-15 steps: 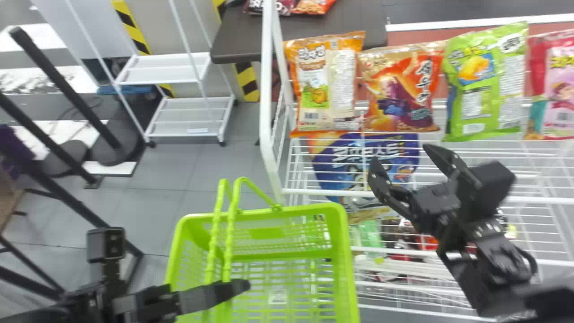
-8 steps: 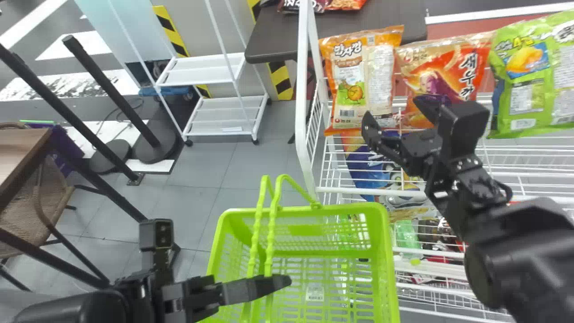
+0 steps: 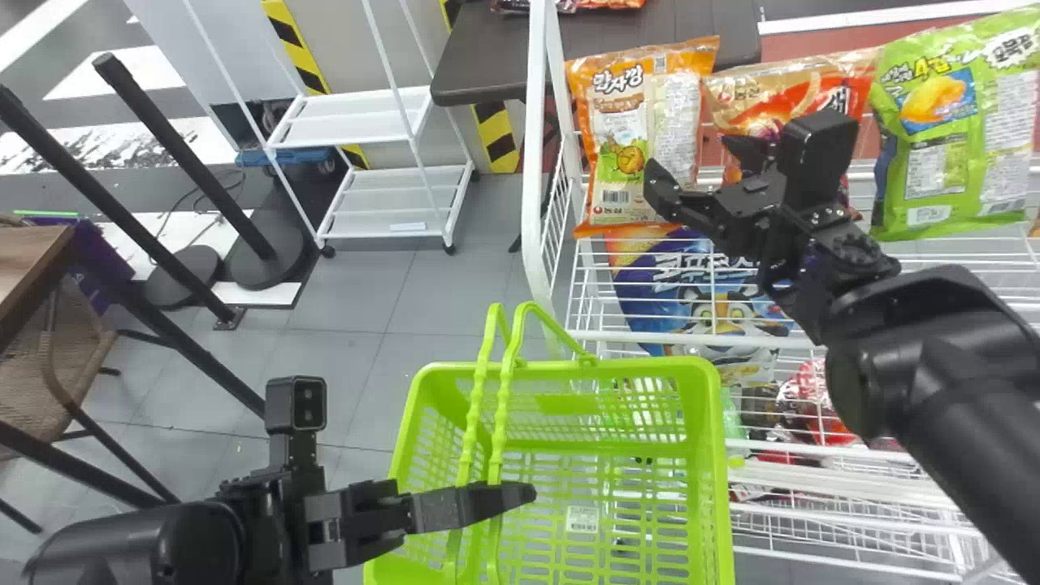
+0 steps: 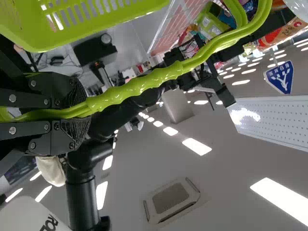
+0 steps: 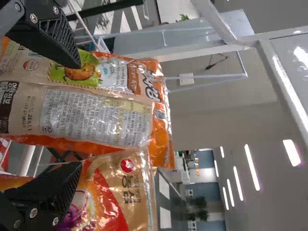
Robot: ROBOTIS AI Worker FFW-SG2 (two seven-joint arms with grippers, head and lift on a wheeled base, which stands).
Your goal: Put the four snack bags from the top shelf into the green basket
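— Left end effector [image 3: 528, 492]?
— Clenched on the handles [image 3: 499, 398] of the green basket [image 3: 717, 471], straight across its open top.
— And the right end effector [image 3: 691, 158]?
— Released, fingers spread, before the orange bag [image 3: 609, 154] and the red-orange bag [image 3: 747, 93], on the top shelf with the green bag [image 3: 934, 122].
— Obstacles?
— White post [image 3: 533, 162] just left of the orange bag, front rail [image 3: 666, 336] nearer the basket. (Blue bag [image 3: 642, 296], too, lower down behind wire.)
— Open room?
— Over the floor [image 3: 414, 284], left of the post; also inside the basket's rim.
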